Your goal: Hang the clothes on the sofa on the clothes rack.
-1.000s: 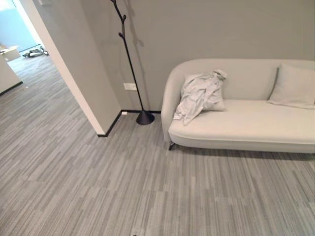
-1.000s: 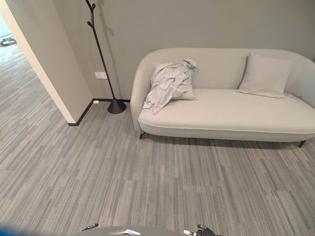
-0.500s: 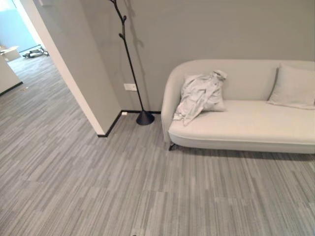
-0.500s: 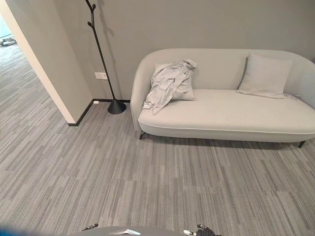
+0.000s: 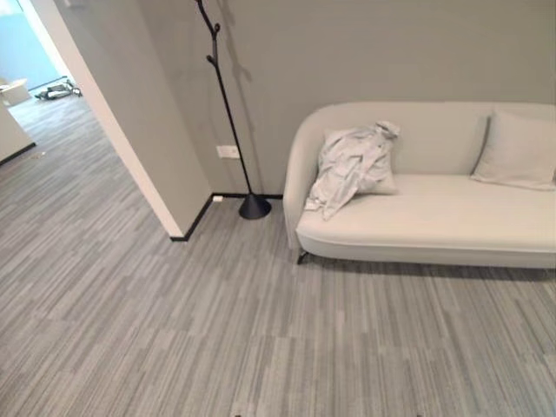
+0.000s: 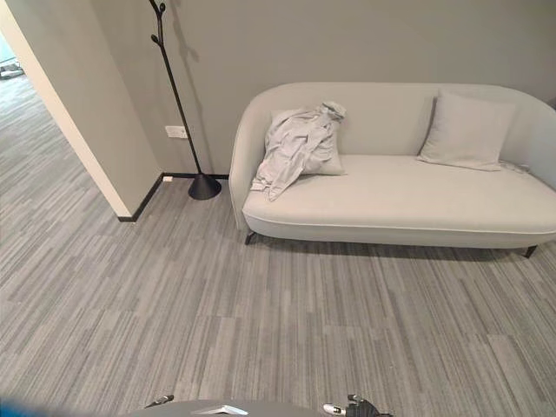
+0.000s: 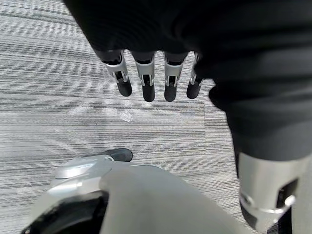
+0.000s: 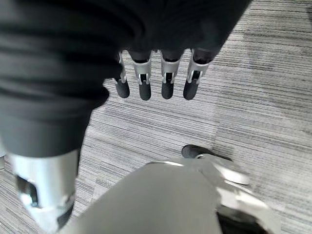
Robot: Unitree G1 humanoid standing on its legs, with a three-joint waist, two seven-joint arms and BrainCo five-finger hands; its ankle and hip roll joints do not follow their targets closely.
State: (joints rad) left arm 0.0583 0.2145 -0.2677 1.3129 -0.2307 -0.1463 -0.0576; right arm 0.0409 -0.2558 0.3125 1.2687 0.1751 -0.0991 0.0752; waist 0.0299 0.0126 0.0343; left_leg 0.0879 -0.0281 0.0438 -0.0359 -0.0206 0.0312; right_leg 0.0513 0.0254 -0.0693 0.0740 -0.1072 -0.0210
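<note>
Clothes (image 5: 350,165) lie in a crumpled pale-grey heap at the left end of the sofa (image 5: 434,221), right of centre in the left eye view, draped over a cushion (image 5: 378,178) and hanging onto the seat. A second cushion (image 5: 514,149) leans on the backrest at the right edge. The black clothes rack (image 5: 228,109) stands upright at upper centre-left, just beside the sofa's left arm, its round base on the striped grey carpet (image 5: 174,321). A white wall socket (image 5: 228,152) sits behind its pole, and a wall corner (image 5: 130,130) runs down the upper left.

In the right eye view the same heap rests against the left cushion at upper centre, with the rack at upper left, bare of garments.

In the left wrist view the left hand (image 7: 146,73) hangs over the carpet at the upper centre, fingers straight and relaxed, grasping nothing.

In the right wrist view the right hand (image 8: 156,73) likewise hangs above the carpet at upper centre, fingers released and empty.
</note>
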